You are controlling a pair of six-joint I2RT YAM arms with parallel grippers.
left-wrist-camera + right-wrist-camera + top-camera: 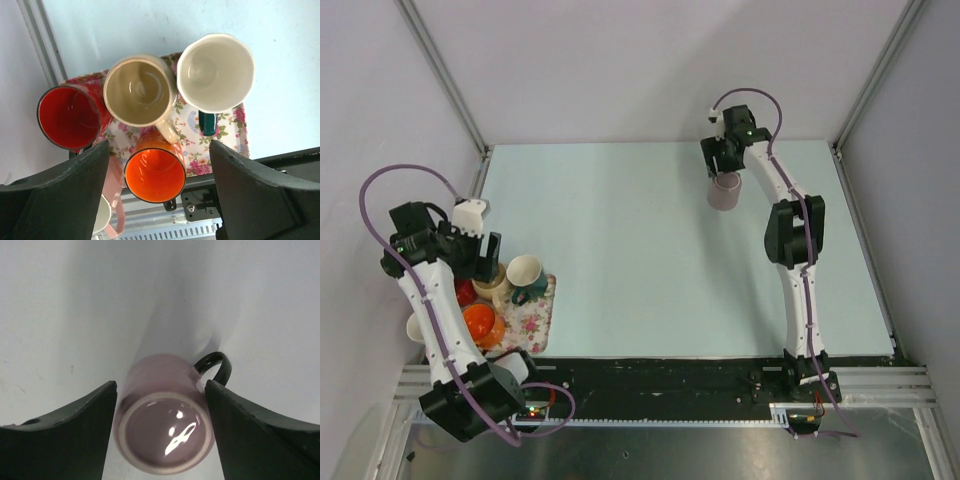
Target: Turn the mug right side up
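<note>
A mauve mug (724,192) with a black handle (216,365) stands upside down on the pale table at the far right. Its glossy base (165,432) faces up in the right wrist view. My right gripper (723,166) hangs right above it, open; in the right wrist view (160,390) the fingers flank the mug's body without clamping it, and the handle sticks out past the right finger. My left gripper (486,258) is open and empty over a tray of mugs at the near left, also seen in the left wrist view (159,147).
A floral tray (231,125) at the near left holds upright mugs: red (67,117), cream (140,90), teal with a white inside (215,72) and orange (155,175). A pink mug with a white inside (102,215) sits beside it. Frame posts stand at the table's far corners.
</note>
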